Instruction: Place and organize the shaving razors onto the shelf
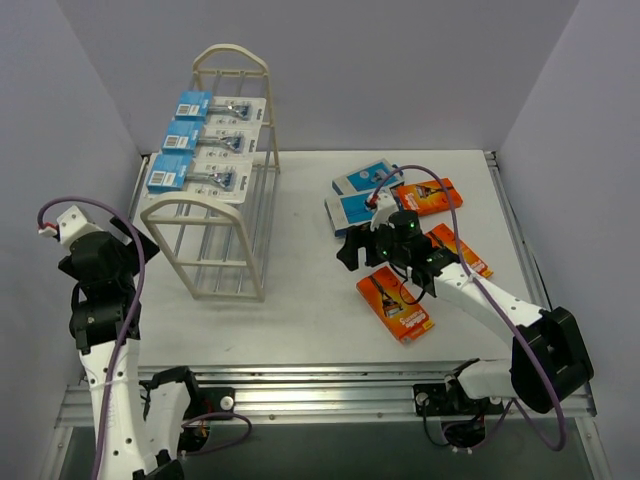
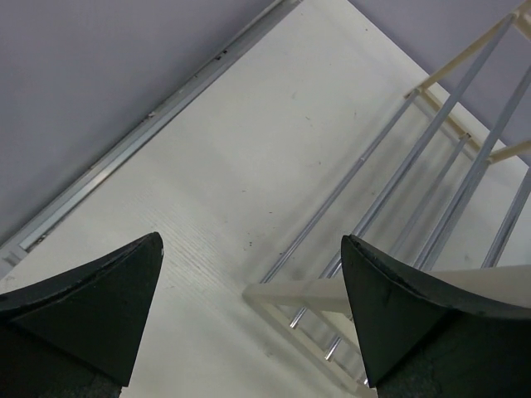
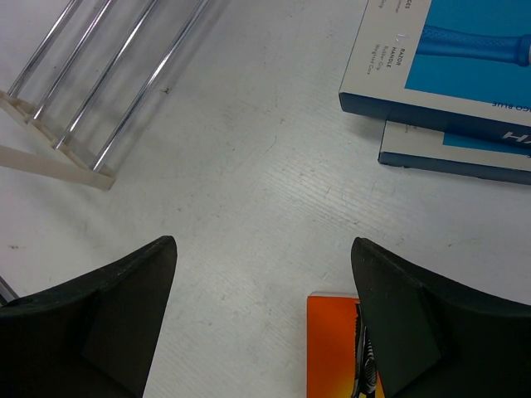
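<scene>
Three white blister razor packs with blue headers [image 1: 203, 140] lie in a row on the top tier of the cream-white shelf [image 1: 195, 215] at the back left. On the table to the right lie two blue-and-white boxes [image 1: 352, 207] and three orange boxes, the nearest [image 1: 395, 303]. My right gripper [image 1: 358, 247] hovers open just left of those boxes. In the right wrist view it [image 3: 264, 249] holds nothing, with an orange box [image 3: 332, 344] by its right finger and the blue boxes [image 3: 448, 50] ahead. My left gripper [image 1: 130, 250] is open and empty, left of the shelf, above the shelf's foot [image 2: 307, 290].
Purple walls close in the table on the left, back and right. A metal rail [image 2: 149, 120] runs along the left table edge. The shelf's lower rods [image 3: 83, 91] reach into the right wrist view at upper left. Bare white tabletop [image 1: 300, 300] lies between shelf and boxes.
</scene>
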Tool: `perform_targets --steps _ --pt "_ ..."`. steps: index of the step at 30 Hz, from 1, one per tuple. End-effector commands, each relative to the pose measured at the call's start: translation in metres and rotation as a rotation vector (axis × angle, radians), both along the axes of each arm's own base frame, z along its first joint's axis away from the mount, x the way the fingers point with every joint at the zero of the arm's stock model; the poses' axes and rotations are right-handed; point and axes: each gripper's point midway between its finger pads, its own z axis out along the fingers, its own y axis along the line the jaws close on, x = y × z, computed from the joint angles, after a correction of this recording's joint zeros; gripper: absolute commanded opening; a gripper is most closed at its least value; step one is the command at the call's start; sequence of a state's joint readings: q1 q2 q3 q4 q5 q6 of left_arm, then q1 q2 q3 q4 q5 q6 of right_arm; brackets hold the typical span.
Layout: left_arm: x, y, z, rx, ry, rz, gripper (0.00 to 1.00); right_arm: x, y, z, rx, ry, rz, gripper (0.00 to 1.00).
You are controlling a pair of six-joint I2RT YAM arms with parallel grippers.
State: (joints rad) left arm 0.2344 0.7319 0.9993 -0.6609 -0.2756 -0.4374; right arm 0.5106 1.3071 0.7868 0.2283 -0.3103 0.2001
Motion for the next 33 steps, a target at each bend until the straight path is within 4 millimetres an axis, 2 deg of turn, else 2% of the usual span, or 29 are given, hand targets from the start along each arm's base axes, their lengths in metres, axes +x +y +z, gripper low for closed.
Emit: perform_targets --steps 1,9,18,24,28,30,33 --pt "0.025 -0.014 0.011 -0.069 -0.103 -0.089 0.97 0.010 -0.003 0.005 0.001 -0.043 -0.016 0.82" --pt "0.042 -0.016 0.000 -0.141 -0.098 -0.116 0.97 0.015 -0.008 0.002 0.001 -0.037 -0.032 0.82" --pt "0.059 -0.007 -0.016 -0.201 -0.097 -0.110 0.97 0.027 -0.006 0.003 0.013 -0.020 -0.025 0.82" --pt "0.076 -0.023 -0.018 -0.253 -0.135 -0.238 0.97 0.031 -0.013 0.001 0.020 -0.011 -0.045 0.82" --pt "0.074 -0.022 -0.035 -0.296 -0.114 -0.232 0.96 0.034 -0.016 0.000 0.024 0.000 -0.066 0.82" --pt "0.077 -0.029 -0.040 -0.332 -0.122 -0.263 0.96 0.039 -0.021 0.004 0.026 -0.003 -0.099 0.82" --pt "0.079 -0.032 -0.048 -0.353 -0.107 -0.287 0.96 0.050 -0.036 0.010 0.017 -0.009 -0.182 0.82"
